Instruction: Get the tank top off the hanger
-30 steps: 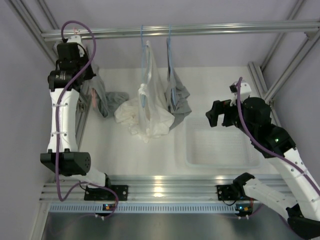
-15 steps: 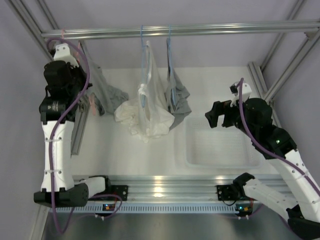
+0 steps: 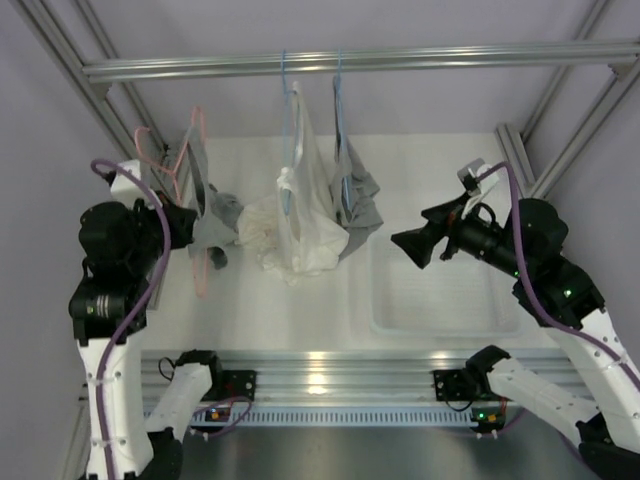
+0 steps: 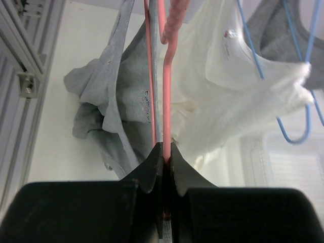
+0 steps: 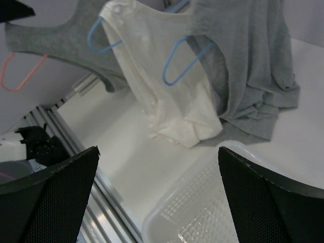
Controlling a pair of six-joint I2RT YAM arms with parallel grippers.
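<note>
A grey tank top (image 3: 212, 215) hangs on a pink hanger (image 3: 197, 272), which is off the rail and held low at the left. My left gripper (image 3: 188, 226) is shut on the hanger's wire; in the left wrist view the pink hanger (image 4: 167, 101) runs up from between the closed fingertips (image 4: 166, 152), with the grey tank top (image 4: 116, 101) draped to its left. My right gripper (image 3: 408, 245) is open and holds nothing, pointing left above the tray's left edge. In the right wrist view its gripper (image 5: 158, 152) faces the garments, with the grey tank top (image 5: 55, 38) at upper left.
A white tank top (image 3: 295, 225) and another grey one (image 3: 358, 200) hang on blue hangers from the metal rail (image 3: 400, 60). A clear plastic tray (image 3: 440, 295) sits at the right. Aluminium frame posts stand at both sides.
My left arm has drawn the pink hanger and grey tank top off the rail, down and toward the near left. My right gripper has swung to point left.
</note>
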